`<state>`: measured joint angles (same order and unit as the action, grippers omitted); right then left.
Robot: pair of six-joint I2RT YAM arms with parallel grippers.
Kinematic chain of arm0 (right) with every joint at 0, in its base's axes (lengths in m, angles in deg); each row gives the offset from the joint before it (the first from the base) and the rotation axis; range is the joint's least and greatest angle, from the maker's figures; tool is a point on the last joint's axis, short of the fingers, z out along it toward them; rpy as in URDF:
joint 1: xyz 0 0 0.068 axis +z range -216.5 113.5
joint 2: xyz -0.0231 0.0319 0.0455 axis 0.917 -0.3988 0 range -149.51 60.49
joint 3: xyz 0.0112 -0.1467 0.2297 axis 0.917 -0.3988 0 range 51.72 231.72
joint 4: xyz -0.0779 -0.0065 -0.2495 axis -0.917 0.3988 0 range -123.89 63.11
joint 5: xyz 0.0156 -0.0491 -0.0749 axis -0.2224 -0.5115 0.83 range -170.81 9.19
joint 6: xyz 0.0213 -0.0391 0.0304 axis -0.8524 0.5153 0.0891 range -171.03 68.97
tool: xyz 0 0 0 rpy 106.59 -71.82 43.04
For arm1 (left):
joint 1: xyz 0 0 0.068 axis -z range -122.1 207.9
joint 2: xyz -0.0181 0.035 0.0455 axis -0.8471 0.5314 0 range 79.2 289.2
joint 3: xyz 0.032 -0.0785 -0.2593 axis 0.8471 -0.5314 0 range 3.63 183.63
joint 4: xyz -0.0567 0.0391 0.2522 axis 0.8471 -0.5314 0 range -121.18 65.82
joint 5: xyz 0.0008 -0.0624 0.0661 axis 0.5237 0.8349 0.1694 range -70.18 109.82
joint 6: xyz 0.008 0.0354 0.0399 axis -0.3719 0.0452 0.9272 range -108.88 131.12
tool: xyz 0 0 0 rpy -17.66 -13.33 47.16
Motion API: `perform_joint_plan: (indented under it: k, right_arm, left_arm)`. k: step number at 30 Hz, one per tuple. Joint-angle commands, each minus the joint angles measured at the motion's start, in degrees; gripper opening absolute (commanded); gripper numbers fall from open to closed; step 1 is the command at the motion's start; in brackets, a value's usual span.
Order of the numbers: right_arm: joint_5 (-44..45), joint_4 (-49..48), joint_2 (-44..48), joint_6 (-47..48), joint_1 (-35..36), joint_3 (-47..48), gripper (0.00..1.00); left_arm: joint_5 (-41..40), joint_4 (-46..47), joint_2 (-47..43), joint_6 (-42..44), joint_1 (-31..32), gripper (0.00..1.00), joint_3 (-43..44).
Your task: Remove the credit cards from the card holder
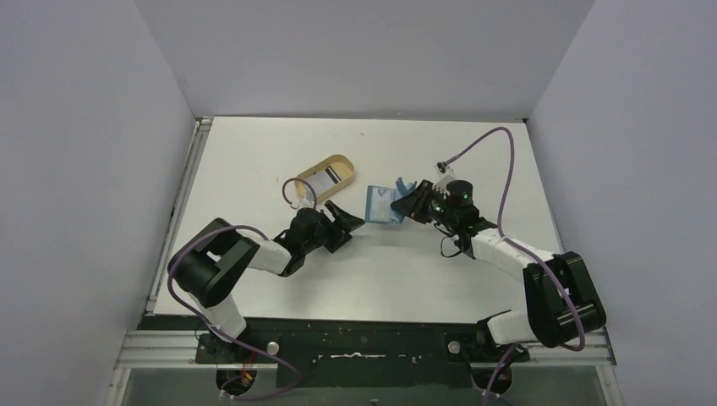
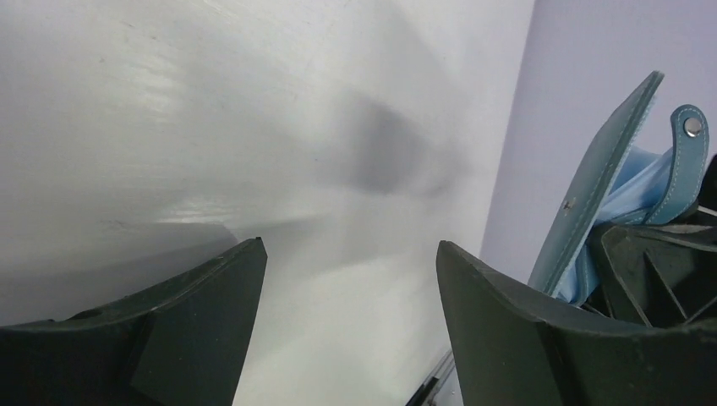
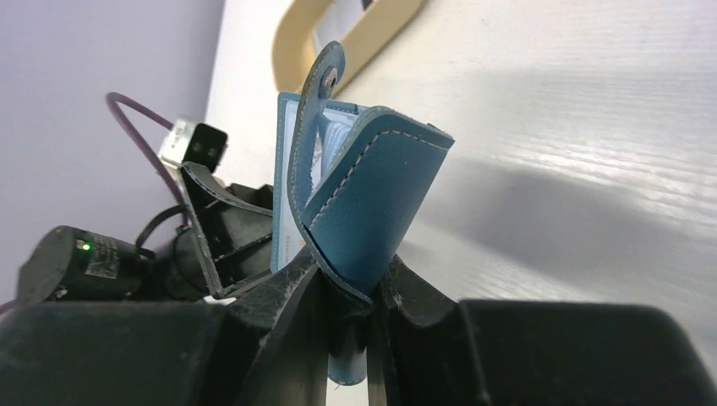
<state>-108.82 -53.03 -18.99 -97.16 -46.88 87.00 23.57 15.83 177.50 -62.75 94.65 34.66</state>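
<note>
While clamped by the right gripper [image 3: 351,296], the wallet [image 3: 380,203] is not emptied.
One card [image 1: 331,176] is laid in the tray [image 1: 314,164]; the left gripper [image 2: 348,245] is spread.

No legible text, brand, number or sign in any view. Pale print on the upright card [image 3: 286,182] inside the card holder [image 3: 380,203], and dark stripes on the striped card [image 1: 331,177] lying in the tan tray [image 1: 309,172]: too small to resolve as characters. Small grey sticker [image 3: 105,255] on the round black housing [image 3: 59,271], just beside the green light [image 3: 84,246]: blurred, unreadable.
</note>
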Motion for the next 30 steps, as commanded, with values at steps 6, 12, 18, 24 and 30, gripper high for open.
perform_joint_plan:
  k: [6, 12, 18, 24, 30]
  right_arm:
    - [-4.3, -9.94, 2.14, -3.68, 0.16, -0.59, 0.0]
    - [-3.76, -8.47, 3.52, -3.33, -0.88, -1.27, 0.0]
    - [-5.05, -9.14, 2.66, -3.42, -0.82, -0.99, 0.0]
    - [-5.95, -8.17, 2.85, -2.91, -0.84, -0.33, 0.0]
    - [-6.29, -8.79, 2.67, -3.23, -0.81, -0.62, 0.0]
  left_arm:
    - [1.58, 27.64, 1.8, -8.77, 0.16, 0.69, -0.62]
    - [1.31, 36.88, 2.53, -10.46, -2.9, 0.68, -5.06]
    - [6.28, 35.66, 2.01, -6.74, -2.21, 0.68, -1.03]
    - [7.74, 22.93, -2.21, -0.18, -0.54, 0.63, 3.27]
    - [7.24, 16.4, -3.78, 1.85, -0.19, 0.45, 5.6]
